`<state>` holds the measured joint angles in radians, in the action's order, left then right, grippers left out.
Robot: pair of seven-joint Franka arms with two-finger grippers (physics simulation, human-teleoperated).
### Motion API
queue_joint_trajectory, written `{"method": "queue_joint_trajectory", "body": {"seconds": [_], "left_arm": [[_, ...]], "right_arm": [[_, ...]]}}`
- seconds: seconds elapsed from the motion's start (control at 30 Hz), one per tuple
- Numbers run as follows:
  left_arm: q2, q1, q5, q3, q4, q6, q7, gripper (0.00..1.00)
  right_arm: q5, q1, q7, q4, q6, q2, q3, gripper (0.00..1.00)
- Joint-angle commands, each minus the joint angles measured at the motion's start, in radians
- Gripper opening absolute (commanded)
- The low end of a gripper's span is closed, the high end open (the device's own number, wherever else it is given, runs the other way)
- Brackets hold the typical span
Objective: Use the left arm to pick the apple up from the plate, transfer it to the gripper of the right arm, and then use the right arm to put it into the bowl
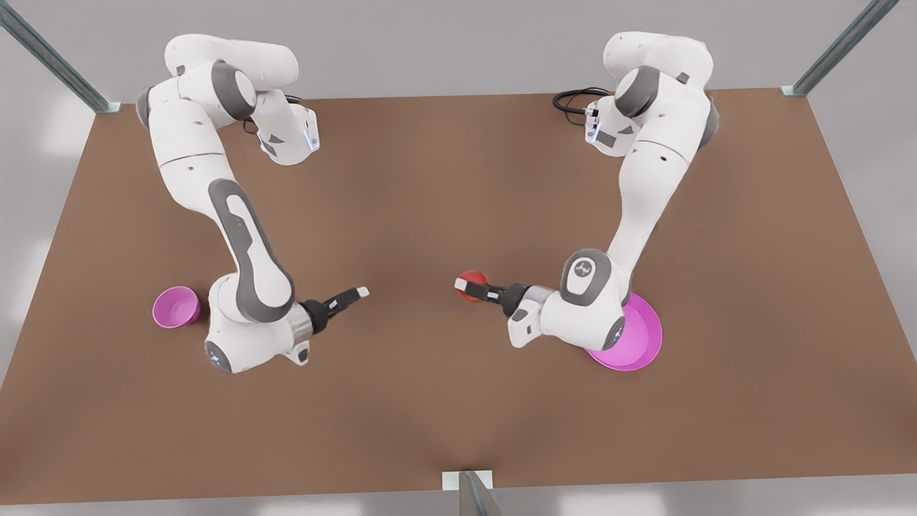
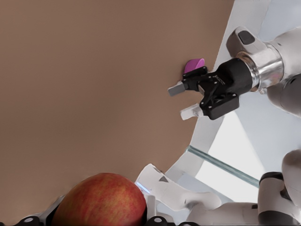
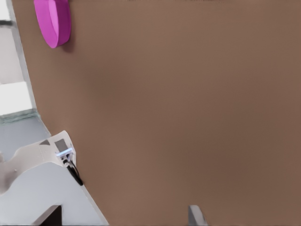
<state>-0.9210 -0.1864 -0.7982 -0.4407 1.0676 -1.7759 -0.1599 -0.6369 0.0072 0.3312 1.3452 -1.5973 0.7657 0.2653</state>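
The red apple [image 1: 474, 281] with its yellow-orange patch hangs above the table's middle, and my left gripper [image 1: 467, 287] is shut on it. That arm comes in from the front view's right, its wrist over the pink plate [image 1: 642, 337]. In the left wrist view the apple [image 2: 103, 200] sits close up between the fingers. My right gripper [image 1: 352, 295] is open with nothing in it; it points at the apple from the front view's left, a clear gap away. The left wrist view shows this gripper [image 2: 183, 100] with its jaws spread. The small pink bowl [image 1: 177, 307] stands behind the right arm's wrist.
The brown table [image 1: 430, 179] carries both arm bases at its far edge. Metal frame posts [image 1: 469, 494] stand at the corners and the near edge. The plate [image 3: 53, 21] appears edge-on in the right wrist view, and the bowl [image 2: 194, 65] peeks from behind the right gripper.
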Motion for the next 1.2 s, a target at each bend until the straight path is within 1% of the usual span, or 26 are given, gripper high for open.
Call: {"method": "queue_joint_trajectory", "body": {"seconds": [0.0, 0.03, 0.07, 0.1, 0.2, 0.3, 0.37, 0.4, 0.43, 0.47, 0.53, 0.67, 0.9, 0.97, 1.07, 1.17], "left_arm": [[-0.031, -0.001, -0.090, -0.030, -0.015, -0.154, -0.196, 0.77], [-0.079, -0.005, -0.090, -0.067, -0.047, -0.215, -0.150, 0.77], [-0.093, -0.016, -0.090, -0.090, -0.051, -0.292, -0.138, 0.77], [-0.105, -0.018, -0.090, -0.090, -0.054, -0.300, -0.104, 0.77], [-0.111, -0.011, -0.090, -0.090, -0.054, -0.298, -0.090, 0.78], [-0.113, -0.011, -0.090, -0.090, -0.052, -0.298, -0.089, 0.78], [-0.113, -0.011, -0.130, -0.092, -0.047, -0.295, 0.052, 0.78], [-0.113, -0.011, -0.141, -0.092, -0.044, -0.293, 0.150, 0.82], [-0.113, -0.011, -0.141, -0.090, -0.044, -0.293, 0.158, 0.81], [-0.113, -0.011, -0.141, -0.090, -0.044, -0.293, 0.160, 0.75], [-0.116, -0.011, -0.142, -0.090, -0.044, -0.293, 0.160, 0.72], [-0.118, -0.013, -0.142, -0.090, -0.044, -0.293, 0.158, 0.73], [-0.114, -0.016, -0.157, -0.093, -0.044, -0.295, 0.149, 0.73], [-0.114, -0.016, -0.157, -0.093, -0.044, -0.298, 0.151, 0.73], [-0.116, -0.016, -0.157, -0.093, -0.044, -0.300, 0.151, 0.73], [-0.116, -0.019, -0.157, -0.093, -0.044, -0.300, 0.151, 0.73]], "right_arm": [[-0.159, 0.000, 0.949, 0.009, -0.185, 0.026, 0.026, 1.00], [-0.217, 0.000, 1.100, 0.032, -0.246, 0.029, 0.045, 1.00], [-0.282, 0.001, 1.199, 0.058, -0.308, 0.032, 0.052, 1.00], [-0.306, -0.001, 1.331, 0.058, -0.363, 0.035, 0.075, 1.00], [-0.371, -0.012, 1.626, 0.077, -0.380, 0.029, 0.091, 1.00], [-0.388, -0.029, 1.767, 0.083, -0.388, 0.029, 0.098, 1.00], [-0.403, -0.027, 1.795, 0.078, -0.395, 0.033, 0.103, 1.00], [-0.408, -0.029, 1.795, 0.077, -0.414, 0.033, 0.117, 1.00], [-0.432, -0.029, 1.809, 0.078, -0.424, 0.037, 0.129, 1.00], [-0.446, -0.029, 1.821, 0.078, -0.432, 0.037, 0.132, 1.00], [-0.466, -0.029, 1.822, 0.074, -0.434, 0.050, 0.149, 1.00], [-0.514, -0.067, 1.842, 0.072, -0.426, 0.073, 0.238, 1.00], [-0.530, -0.081, 1.844, 0.068, -0.438, 0.095, 0.290, 1.00], [-0.532, -0.079, 1.844, 0.068, -0.452, 0.096, 0.298, 1.00], [-0.532, -0.078, 1.844, 0.058, -0.498, 0.118, 0.333, 1.00], [-0.532, -0.076, 1.844, 0.054, -0.510, 0.122, 0.342, 1.00]]}}
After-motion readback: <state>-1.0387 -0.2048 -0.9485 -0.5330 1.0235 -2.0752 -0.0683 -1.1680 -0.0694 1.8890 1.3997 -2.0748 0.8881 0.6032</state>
